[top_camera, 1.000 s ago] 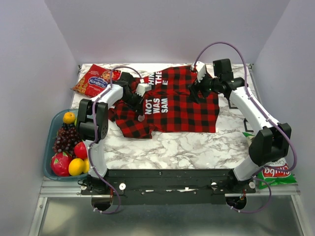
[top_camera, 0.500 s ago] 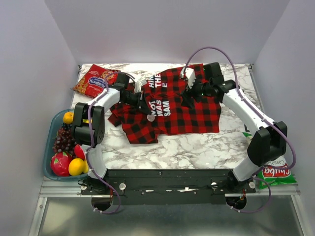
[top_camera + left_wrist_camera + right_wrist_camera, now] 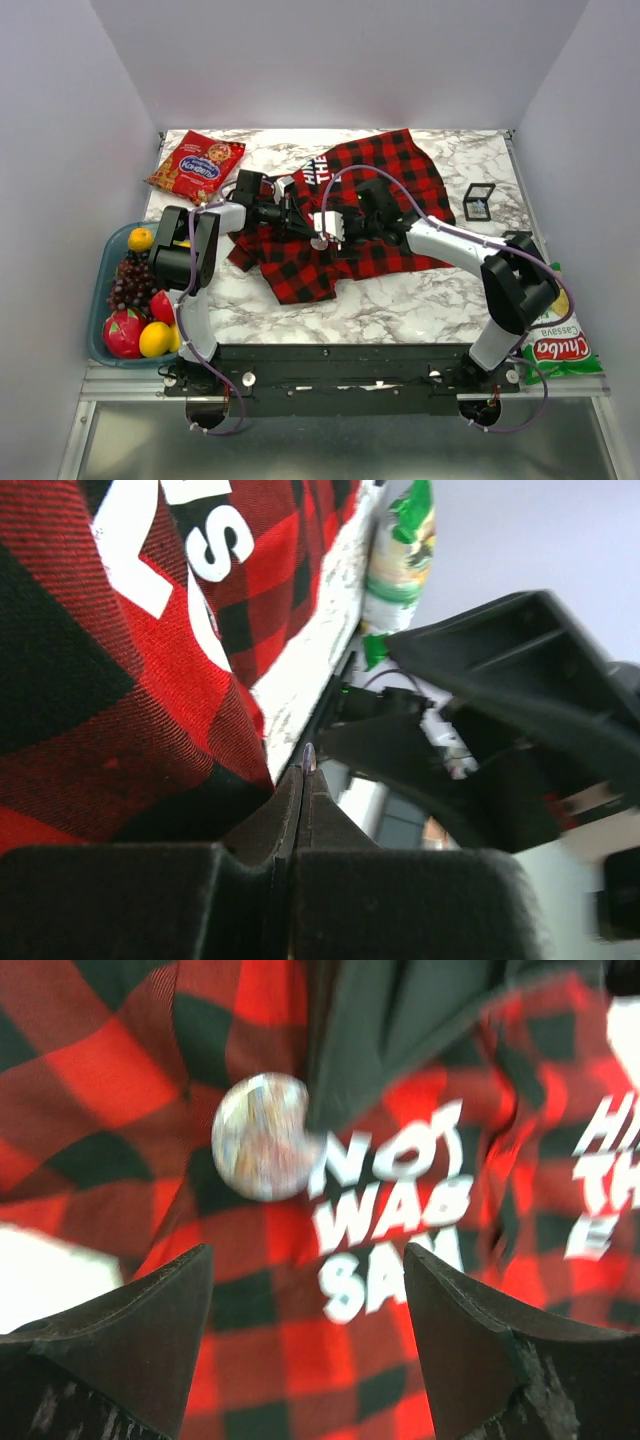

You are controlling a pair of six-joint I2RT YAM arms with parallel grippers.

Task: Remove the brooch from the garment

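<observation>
The brooch (image 3: 262, 1137) is held up at the left gripper's fingertips, just beside the white lettering (image 3: 385, 1215). The left gripper (image 3: 305, 768) is pinched tight on its rim (a silvery sliver shows at the tips). The right gripper (image 3: 305, 1280) hangs above the shirt, fingers spread wide apart.
</observation>
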